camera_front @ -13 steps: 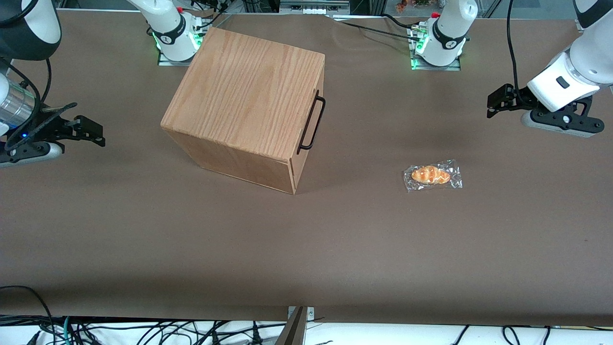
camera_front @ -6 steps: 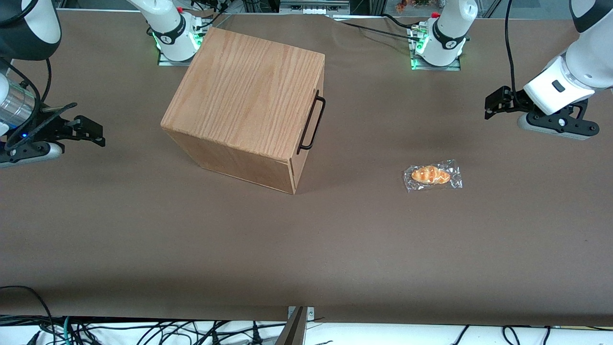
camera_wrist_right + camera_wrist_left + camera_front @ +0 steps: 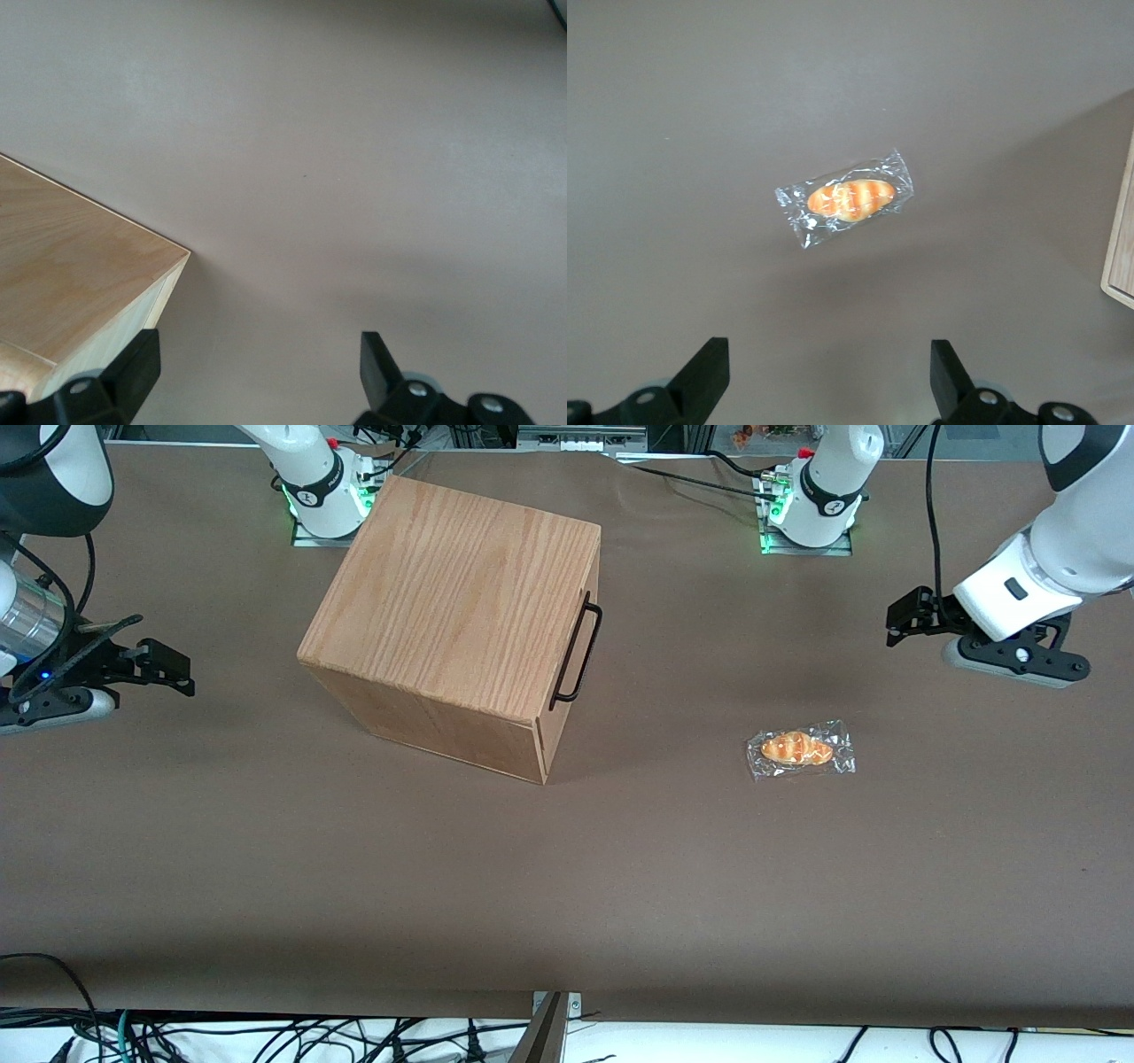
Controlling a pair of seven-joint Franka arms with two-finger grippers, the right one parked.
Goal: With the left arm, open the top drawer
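The two black fingers of the gripper are being held spread wide apart, with nothing between them; only bare brown table and a wrapped bread roll are being seen past the fingertips. In the front view the gripper is being carried above the table at the working arm's end, well apart from the wooden box, with the roll lying nearer the front camera. Compared with the frames of a second ago, the gripper is being shifted a little toward the box and slightly nearer the front camera, while the left arm is being swung inward; box and roll are being left unmoved. This is being read as the opening of the approach, with nearly all of the task still ahead. The top drawer is being kept fully shut, flush in the box. Its front panel is being faced toward the working arm's end of the table. The thin black handle is being presented with its long axis running from near the front camera to farther from it, slightly slanted, so that a pull toward the working arm's end is likely being called for.
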